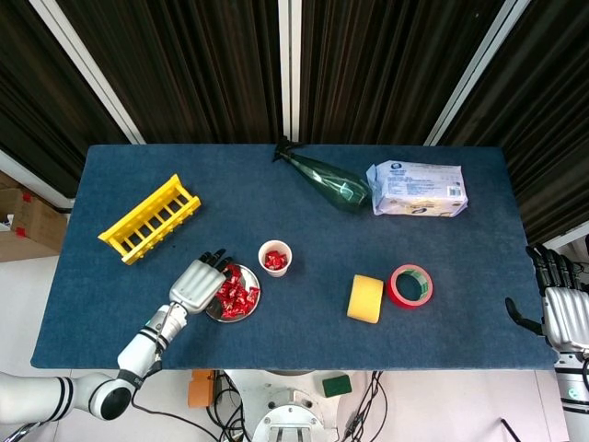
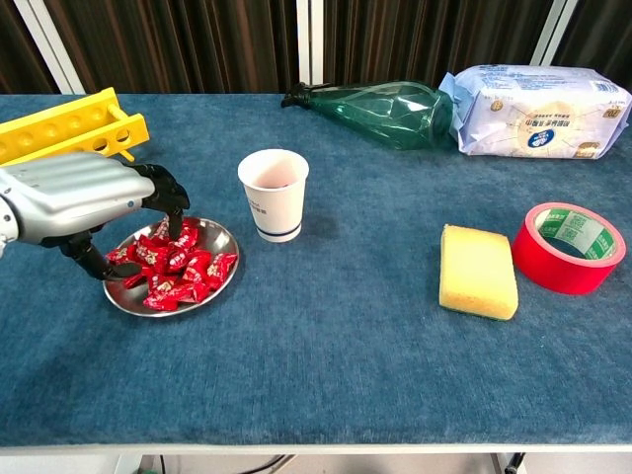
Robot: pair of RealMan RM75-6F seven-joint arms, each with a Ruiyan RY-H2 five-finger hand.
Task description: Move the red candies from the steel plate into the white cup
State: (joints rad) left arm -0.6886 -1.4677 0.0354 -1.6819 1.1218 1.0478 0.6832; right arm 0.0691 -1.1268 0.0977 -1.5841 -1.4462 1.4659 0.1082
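Observation:
The steel plate (image 1: 219,315) (image 2: 224,238) lies near the table's front left, heaped with red candies (image 1: 239,296) (image 2: 174,269). Just right of it stands the white cup (image 1: 274,258) (image 2: 274,195), and the head view shows red candies inside it (image 1: 275,261). My left hand (image 1: 198,284) (image 2: 84,200) hangs over the plate's left half, fingertips (image 2: 177,213) down on the pile and the thumb low at the plate's near-left rim, with candies lying between them. I see no candy lifted. My right hand (image 1: 563,308) stays off the table's right edge, fingers apart and holding nothing.
A yellow rack (image 1: 150,218) (image 2: 69,123) sits behind the left hand. A green bottle (image 1: 324,177) (image 2: 380,102) lies on its side at the back, beside a white packet (image 1: 417,188) (image 2: 538,97). A yellow sponge (image 1: 365,298) (image 2: 478,271) and red tape roll (image 1: 409,285) (image 2: 567,247) sit front right.

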